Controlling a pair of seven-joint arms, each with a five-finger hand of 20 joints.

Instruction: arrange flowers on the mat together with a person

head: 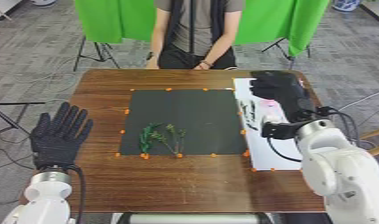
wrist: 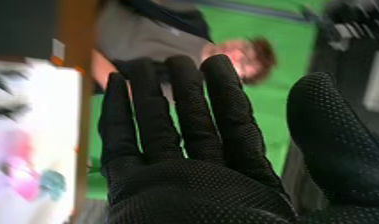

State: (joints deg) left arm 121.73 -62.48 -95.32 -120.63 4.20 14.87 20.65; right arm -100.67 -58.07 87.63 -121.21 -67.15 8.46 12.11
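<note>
In the head view my right hand is above the far end of the white sheet at the right. Its fingers are straight in the right wrist view, where my right hand holds nothing. My left hand is raised and open above the table's left edge. Green leafy stems and thin sprigs lie on the near part of the dark mat. On the white sheet are dark leaves and pink flowers, partly behind my right arm; pink flowers appear in the right wrist view too.
Orange markers line the edges of the mat and sheet. The brown table extends in front of the mat. A person sits across the table, hands on the table's far edge. Green cloth hangs behind on stands.
</note>
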